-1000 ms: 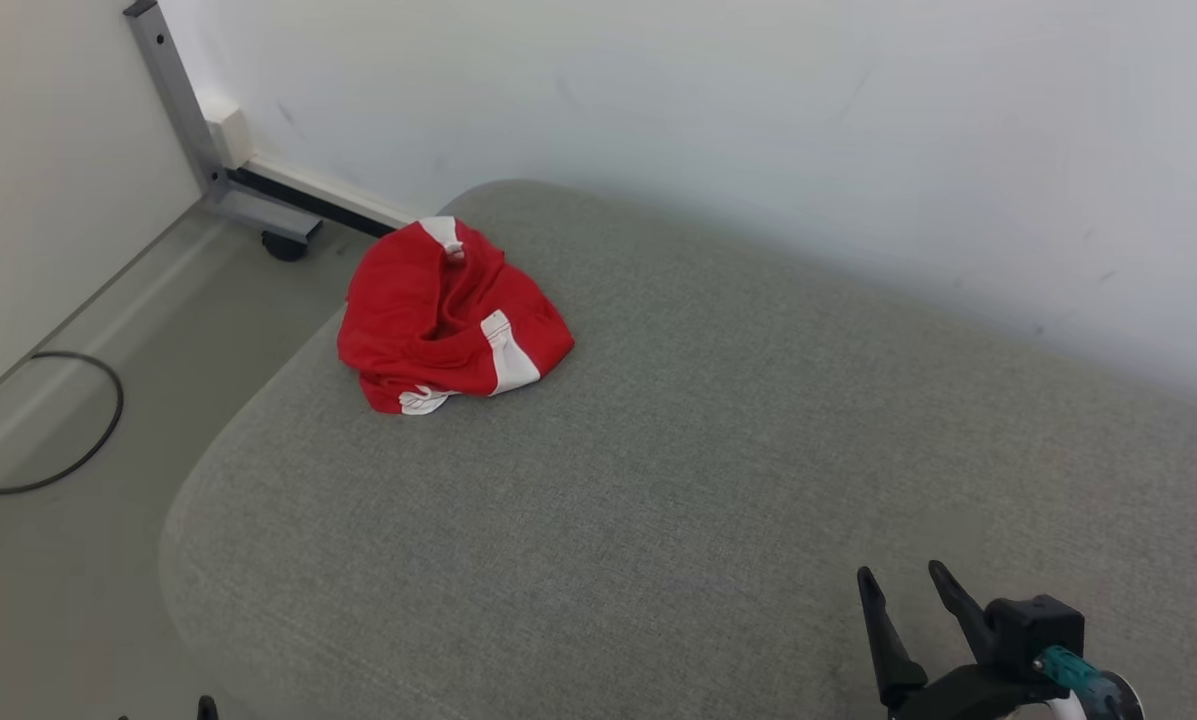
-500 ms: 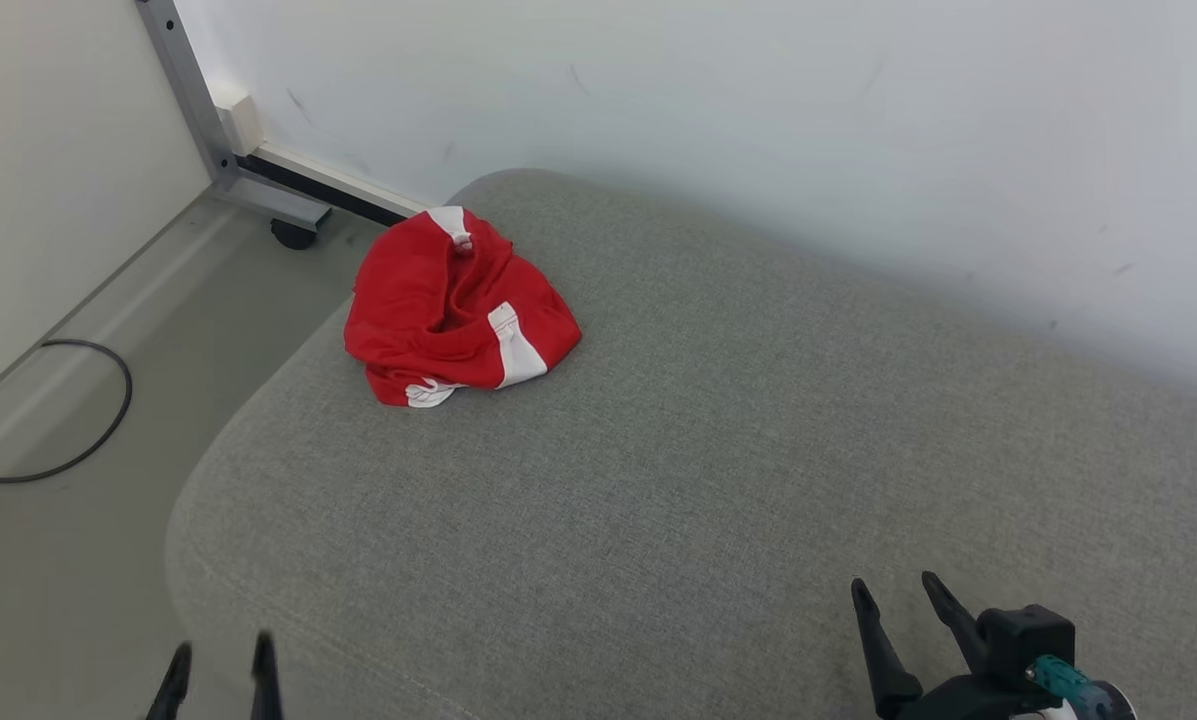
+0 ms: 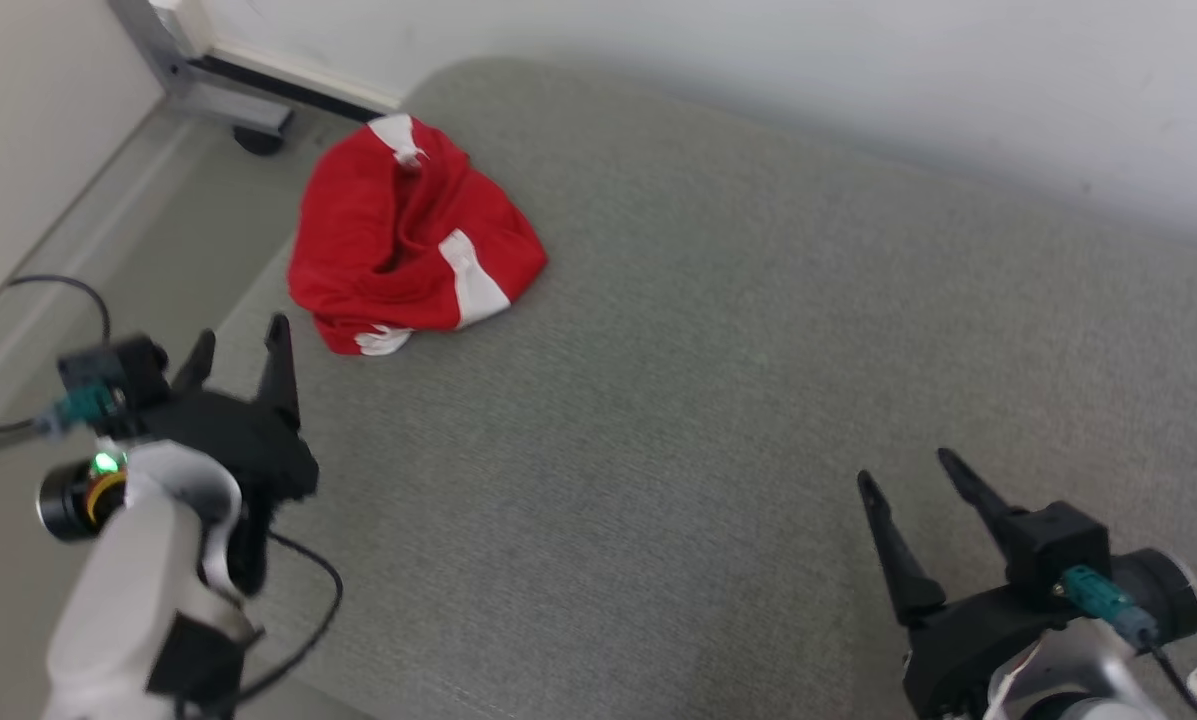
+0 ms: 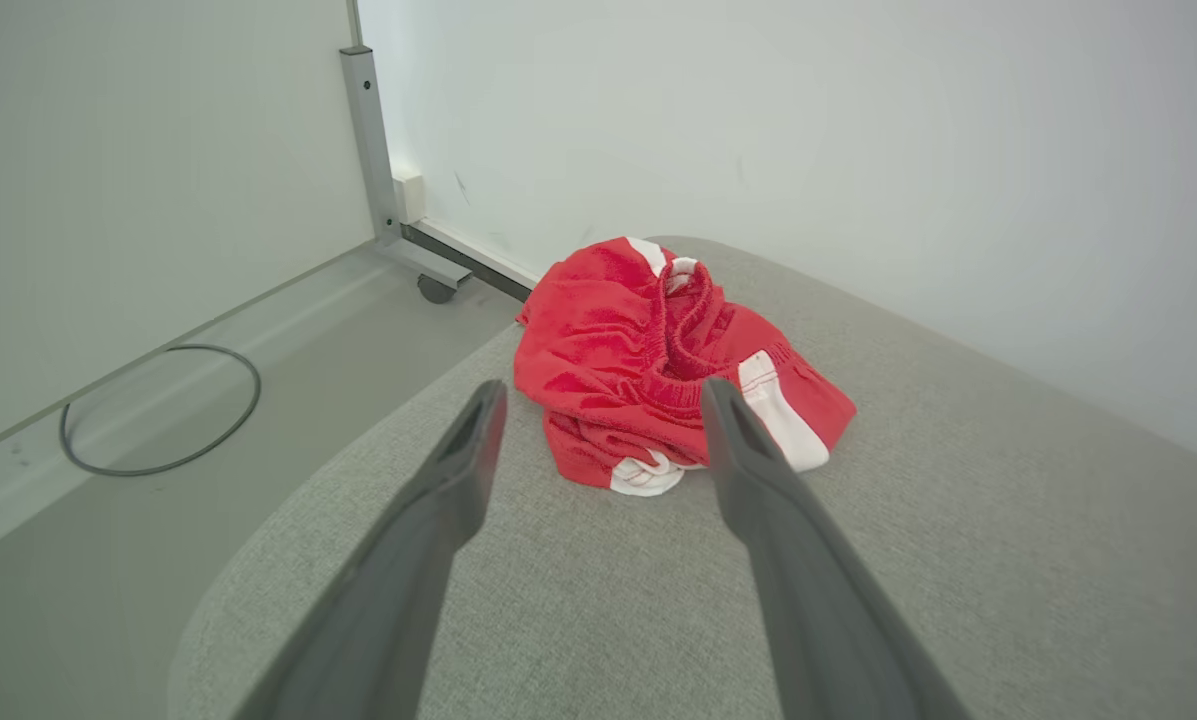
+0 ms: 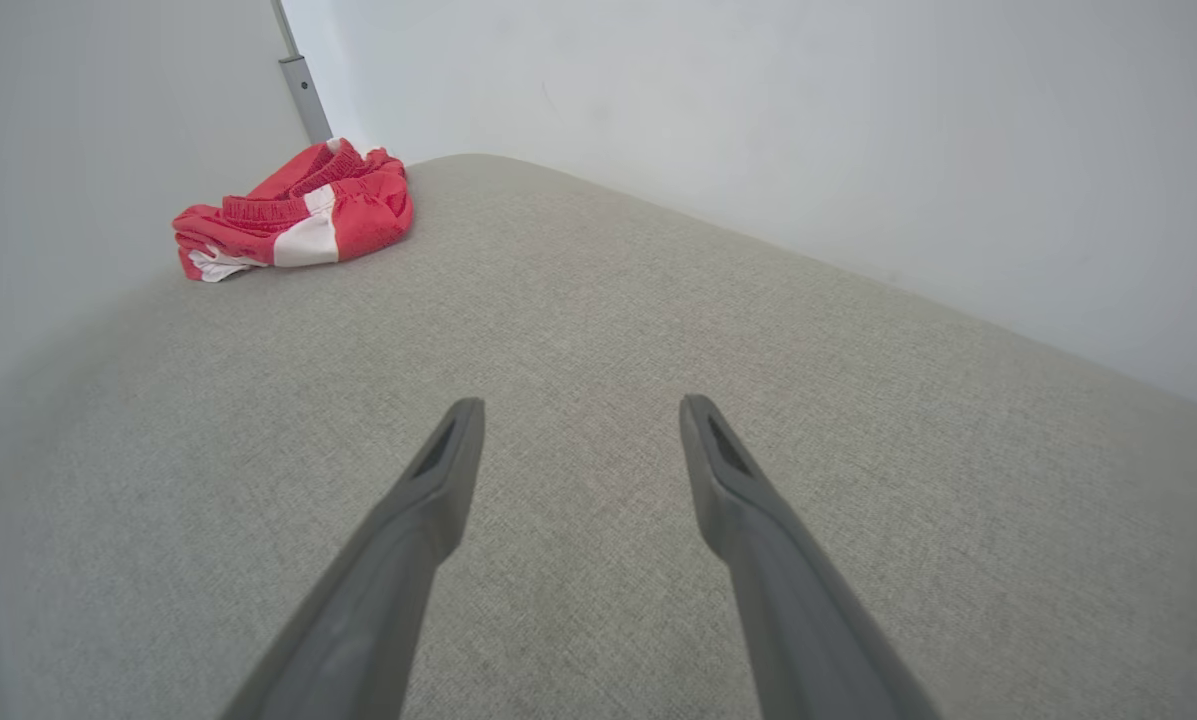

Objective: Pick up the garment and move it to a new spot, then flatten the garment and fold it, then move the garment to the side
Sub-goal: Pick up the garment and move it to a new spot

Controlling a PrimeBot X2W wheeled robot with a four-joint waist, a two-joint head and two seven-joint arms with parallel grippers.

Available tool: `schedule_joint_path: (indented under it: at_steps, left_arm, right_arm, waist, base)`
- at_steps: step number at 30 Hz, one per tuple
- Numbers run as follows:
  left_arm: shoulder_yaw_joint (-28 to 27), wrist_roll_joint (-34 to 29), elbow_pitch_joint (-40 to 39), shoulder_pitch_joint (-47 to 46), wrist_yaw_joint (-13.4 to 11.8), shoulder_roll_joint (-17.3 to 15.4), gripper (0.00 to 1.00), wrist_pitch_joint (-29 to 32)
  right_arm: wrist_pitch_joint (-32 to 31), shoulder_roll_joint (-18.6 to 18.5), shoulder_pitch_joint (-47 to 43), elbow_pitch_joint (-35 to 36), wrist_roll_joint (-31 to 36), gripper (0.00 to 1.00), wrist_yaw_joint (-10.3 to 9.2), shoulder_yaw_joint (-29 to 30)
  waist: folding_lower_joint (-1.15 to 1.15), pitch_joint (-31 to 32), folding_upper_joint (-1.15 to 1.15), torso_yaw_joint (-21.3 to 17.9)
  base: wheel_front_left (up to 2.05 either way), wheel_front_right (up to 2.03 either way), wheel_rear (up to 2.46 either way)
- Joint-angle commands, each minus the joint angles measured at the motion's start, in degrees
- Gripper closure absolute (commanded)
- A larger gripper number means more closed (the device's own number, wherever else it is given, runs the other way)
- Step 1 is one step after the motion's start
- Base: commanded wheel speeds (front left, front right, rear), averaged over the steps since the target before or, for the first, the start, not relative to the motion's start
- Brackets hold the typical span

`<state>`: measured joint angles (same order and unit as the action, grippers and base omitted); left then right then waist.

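Red garment (image 3: 408, 225) lies far left, just beyond the wide-spread left gripper (image 3: 240, 338); right gripper (image 3: 906, 468), likewise spread, sits well apart.

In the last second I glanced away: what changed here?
The left pincer rose into the head view from its bottom edge and now points, open, at the red garment, not touching it. The head camera tilted down too. Nothing gripped or released. The garment stays crumpled at the far left corner of the grey cushion; the right pincer stays open.

Both end effectors (image 3: 240, 332) (image 3: 903, 467) agape, empty
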<state>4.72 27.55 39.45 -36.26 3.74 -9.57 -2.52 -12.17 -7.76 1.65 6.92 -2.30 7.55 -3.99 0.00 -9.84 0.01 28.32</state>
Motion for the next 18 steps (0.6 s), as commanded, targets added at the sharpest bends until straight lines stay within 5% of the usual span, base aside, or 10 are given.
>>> schedule_joint_path:
  at_steps: [1,7,18]
  left_arm:
    - [-0.68,1.09,2.89,-3.66,-0.16,0.15,0.0,1.79]
    - [-2.31,3.84,12.87,-15.36,0.44,-1.64,0.0,7.02]
    - [-2.37,4.77,22.47,-23.77,0.29,-4.14,0.0,10.04]
  right_arm:
    - [-1.4,-1.37,0.68,2.17,0.51,0.0,-0.1,-0.31]
    - [-6.73,-5.6,0.31,12.52,1.23,0.0,-0.1,0.9]
    - [-8.88,-5.15,-2.18,20.28,1.33,0.0,-0.1,3.22]
  waist:
    - [0.0,-11.8,-0.01,-9.33]
    - [0.0,-19.71,-0.01,-13.12]
    - [0.0,-25.39,-0.01,-15.36]
  base:
    - [0.0,0.0,0.0]
    - [0.0,0.0,0.0]
    - [0.0,0.0,0.0]
